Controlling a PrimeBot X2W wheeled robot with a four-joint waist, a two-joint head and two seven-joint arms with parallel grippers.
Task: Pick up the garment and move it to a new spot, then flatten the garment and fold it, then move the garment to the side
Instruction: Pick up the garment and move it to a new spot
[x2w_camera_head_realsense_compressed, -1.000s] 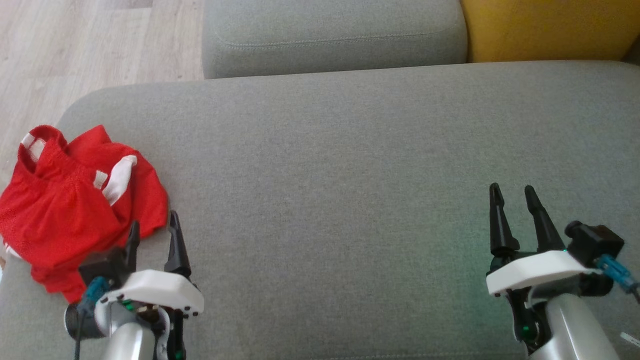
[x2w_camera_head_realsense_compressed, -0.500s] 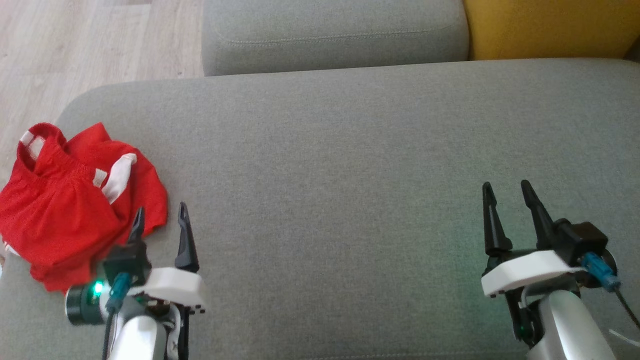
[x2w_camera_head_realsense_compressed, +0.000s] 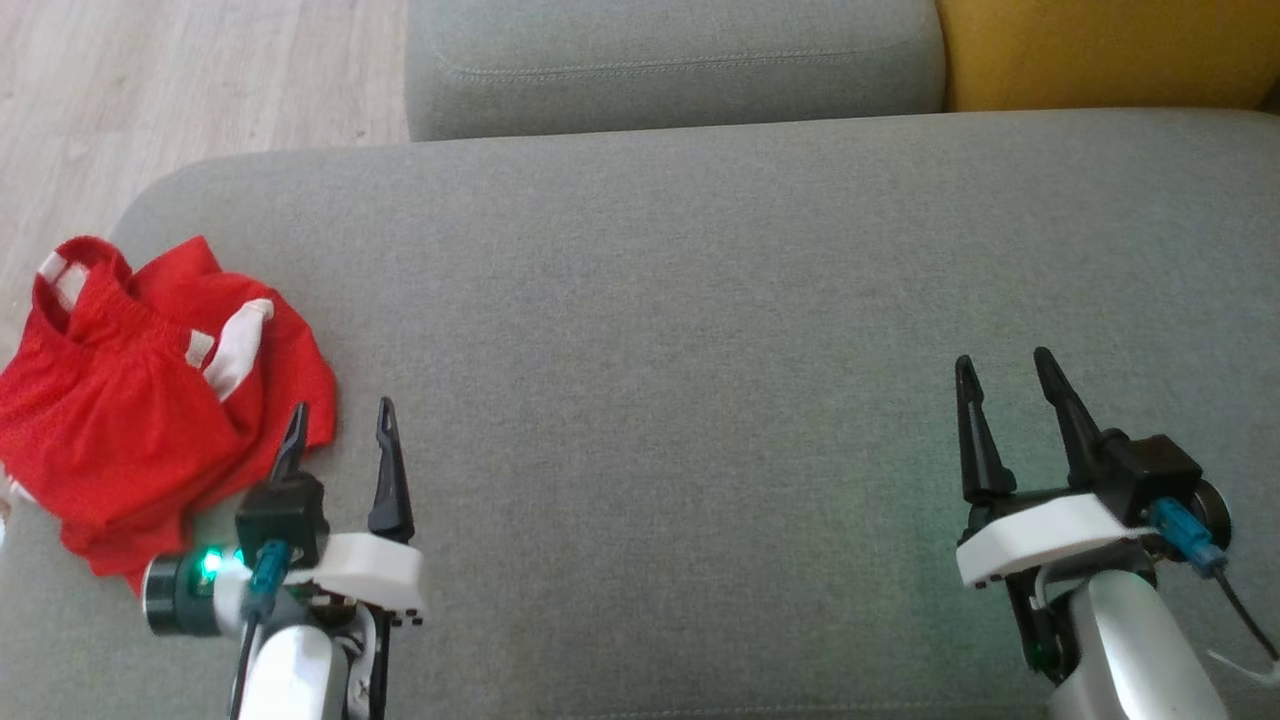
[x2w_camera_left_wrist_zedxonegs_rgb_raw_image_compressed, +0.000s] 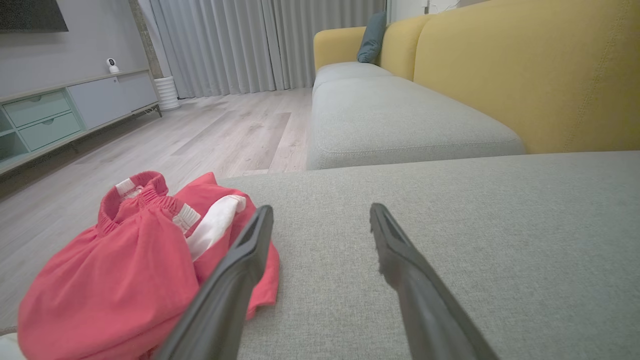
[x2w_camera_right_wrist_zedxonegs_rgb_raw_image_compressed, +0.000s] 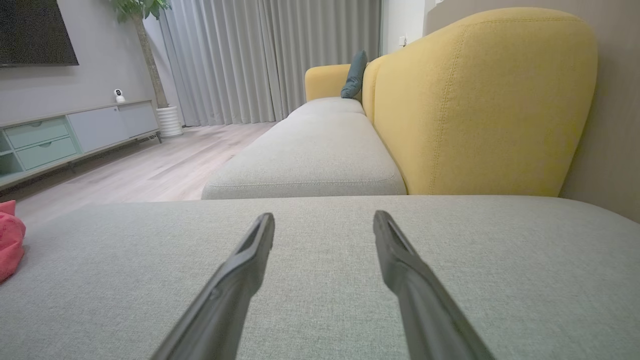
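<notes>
As its jaws gape, the left gripper (x2w_camera_head_realsense_compressed: 341, 406) hovers beside the garment (x2w_camera_head_realsense_compressed: 120, 420).

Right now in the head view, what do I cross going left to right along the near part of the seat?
red garment → left gripper, open, its left finger over the garment's right edge → bare stretch of grey seat cushion → right gripper, open

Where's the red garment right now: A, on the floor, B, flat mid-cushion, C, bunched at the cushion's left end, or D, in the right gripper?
C: the garment lies crumpled at the left end of the cushion, beside the open left gripper.
</notes>
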